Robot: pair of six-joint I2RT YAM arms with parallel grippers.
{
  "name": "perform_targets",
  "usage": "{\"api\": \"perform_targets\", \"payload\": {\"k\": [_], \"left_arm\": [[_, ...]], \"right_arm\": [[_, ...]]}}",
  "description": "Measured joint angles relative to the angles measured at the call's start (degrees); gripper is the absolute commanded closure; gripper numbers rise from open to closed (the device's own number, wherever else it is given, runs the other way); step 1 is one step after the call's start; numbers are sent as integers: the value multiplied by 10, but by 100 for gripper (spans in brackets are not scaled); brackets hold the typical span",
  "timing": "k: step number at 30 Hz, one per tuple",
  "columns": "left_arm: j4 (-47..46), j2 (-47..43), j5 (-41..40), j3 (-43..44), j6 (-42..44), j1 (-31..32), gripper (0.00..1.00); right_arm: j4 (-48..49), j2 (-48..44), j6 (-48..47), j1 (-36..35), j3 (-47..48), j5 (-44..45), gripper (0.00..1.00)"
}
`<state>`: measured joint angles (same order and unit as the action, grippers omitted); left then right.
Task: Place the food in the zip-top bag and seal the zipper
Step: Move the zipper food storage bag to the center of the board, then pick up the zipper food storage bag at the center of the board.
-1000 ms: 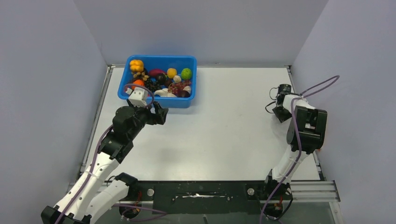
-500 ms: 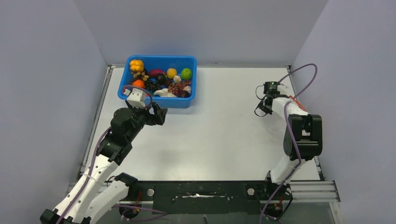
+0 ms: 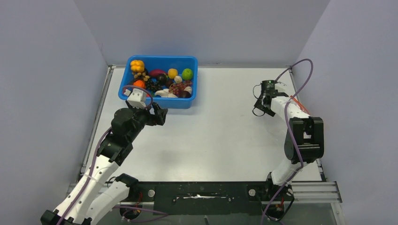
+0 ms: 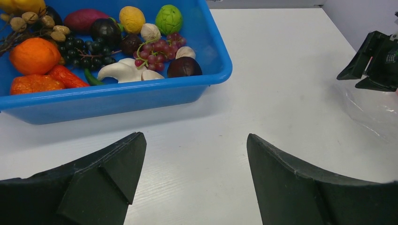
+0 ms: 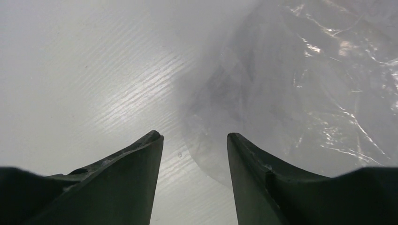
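The food (image 3: pixel 159 79) lies in a blue bin (image 3: pixel 159 102) at the back left: yellow pepper (image 3: pixel 137 65), orange (image 4: pixel 35 55), green ball (image 4: pixel 168 18), yellow ball (image 4: pixel 132 18), grapes and dark pieces. My left gripper (image 3: pixel 159 115) (image 4: pixel 195 136) is open and empty, just in front of the bin. The clear zip-top bag (image 5: pixel 305 89) lies flat at the right and also shows in the left wrist view (image 4: pixel 375 110). My right gripper (image 3: pixel 259 107) (image 5: pixel 195 134) is open and low over the bag's left edge. A bit of the red-orange zipper (image 3: pixel 296 101) shows beside the right forearm.
Grey walls close in the table on the left, back and right. Purple cables loop above both wrists. A black rail with the arm bases runs along the near edge (image 3: pixel 202 192).
My right arm has swung its wrist left and away from the right wall, out over the bag. My left arm has hardly moved.
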<state>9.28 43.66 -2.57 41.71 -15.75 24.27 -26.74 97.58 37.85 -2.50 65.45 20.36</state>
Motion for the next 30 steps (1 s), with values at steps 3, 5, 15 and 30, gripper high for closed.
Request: {"api": "perform_targets", "payload": {"k": [3, 5, 15, 30], "left_arm": [[0, 1, 0, 0, 0, 0, 21], [0, 1, 0, 0, 0, 0, 21], [0, -2, 0, 0, 0, 0, 21], [0, -13, -2, -7, 0, 0, 22]], "right_arm": [[-21, -10, -2, -9, 2, 26, 41], [-34, -15, -6, -17, 3, 43, 40], [-77, 36, -35, -40, 59, 85, 50], [-113, 96, -72, -89, 82, 177, 100]]}}
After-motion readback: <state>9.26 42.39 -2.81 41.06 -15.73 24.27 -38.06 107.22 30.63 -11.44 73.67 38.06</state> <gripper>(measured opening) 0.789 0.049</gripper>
